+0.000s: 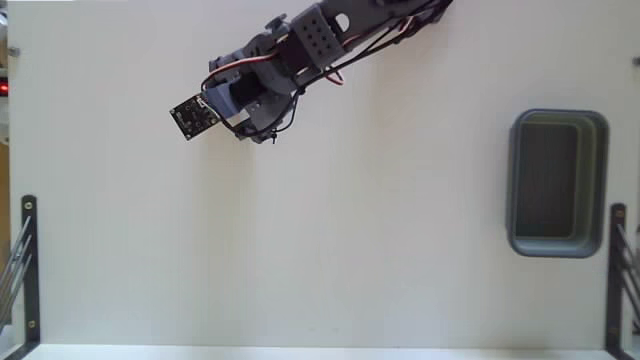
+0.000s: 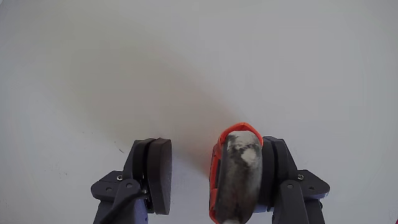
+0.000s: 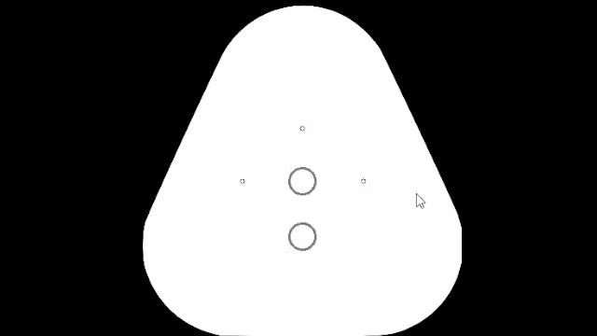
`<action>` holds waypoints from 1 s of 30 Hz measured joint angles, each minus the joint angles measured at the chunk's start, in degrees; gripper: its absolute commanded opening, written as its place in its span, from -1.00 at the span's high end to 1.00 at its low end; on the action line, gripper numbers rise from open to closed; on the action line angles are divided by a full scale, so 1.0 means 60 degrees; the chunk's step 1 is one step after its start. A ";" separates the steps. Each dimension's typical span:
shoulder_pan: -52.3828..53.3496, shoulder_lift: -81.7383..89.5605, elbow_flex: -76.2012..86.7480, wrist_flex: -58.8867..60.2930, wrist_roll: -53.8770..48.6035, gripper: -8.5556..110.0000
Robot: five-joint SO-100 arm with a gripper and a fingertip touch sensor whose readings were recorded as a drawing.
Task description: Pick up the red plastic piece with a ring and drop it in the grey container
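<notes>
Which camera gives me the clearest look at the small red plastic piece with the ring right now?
The wrist view: the red plastic piece with a ring fills the lower frame, lying against the right finger of the gripper, with a gap to the left finger. In the fixed view I cannot make it out; the grey arm hides it.

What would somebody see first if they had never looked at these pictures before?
In the wrist view, the bright red plastic piece with its greyish middle jumps out, sitting against the right-hand finger of the tool, with a gap to the left-hand finger. In the fixed view, the grey container stands alone at the right of the pale table, far from the arm at the top.
</notes>
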 measured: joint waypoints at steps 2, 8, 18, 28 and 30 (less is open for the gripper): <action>0.0000 0.0000 0.0000 0.0000 0.0000 -0.32; 0.0000 0.0000 0.0000 0.0000 0.0000 -0.29; 0.0000 0.0000 0.0000 0.0000 0.0000 -0.26; 0.0000 0.0000 0.0000 0.0000 0.0000 -0.20; 0.0000 0.0000 0.0000 0.0000 0.0000 -0.20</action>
